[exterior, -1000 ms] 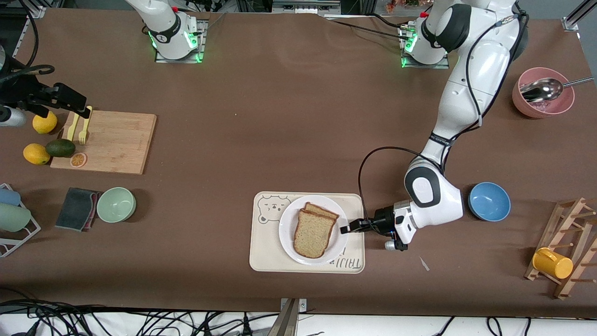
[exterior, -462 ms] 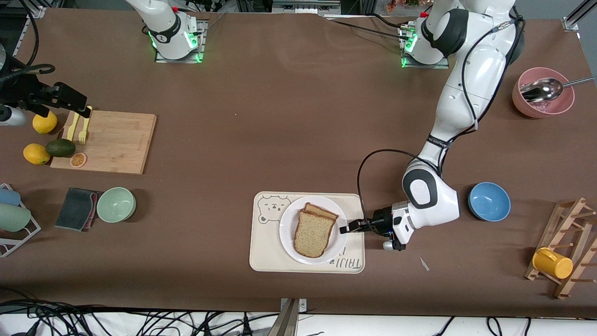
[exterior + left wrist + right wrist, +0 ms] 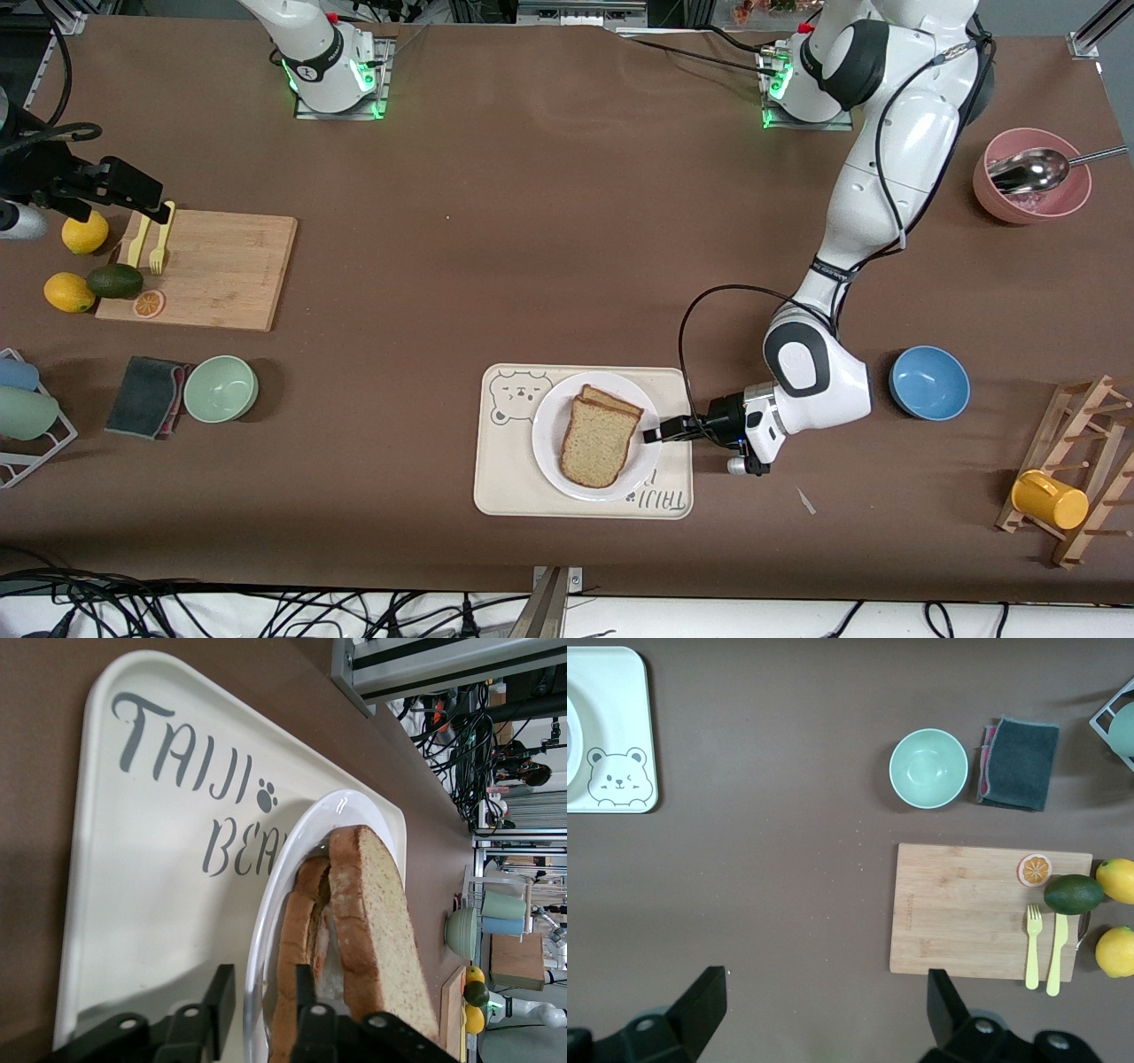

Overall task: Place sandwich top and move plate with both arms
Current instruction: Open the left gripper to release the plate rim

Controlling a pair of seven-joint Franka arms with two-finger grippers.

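The sandwich top (image 3: 598,441), a light speckled slice, lies on a darker slice (image 3: 611,400) on the white plate (image 3: 547,436), which rests on the bear-printed tray (image 3: 505,483). My left gripper (image 3: 654,435) is low at the plate's edge toward the left arm's end of the table. In the left wrist view the left gripper (image 3: 262,990) is open and straddles the plate rim (image 3: 266,921): one finger is outside over the tray (image 3: 151,886), the other inside by the bread (image 3: 381,921). My right gripper (image 3: 146,193) waits open over the cutting board's end, holding nothing (image 3: 824,992).
A blue bowl (image 3: 929,382) sits close beside the left arm's wrist. A pink bowl with a spoon (image 3: 1030,177) and a wooden rack with a yellow mug (image 3: 1050,499) stand at that end. The cutting board (image 3: 213,270), green bowl (image 3: 221,388) and cloth (image 3: 146,396) lie at the right arm's end.
The left arm's elbow and wrist have shifted slightly downward. Plate, bread and right arm stay where they were.
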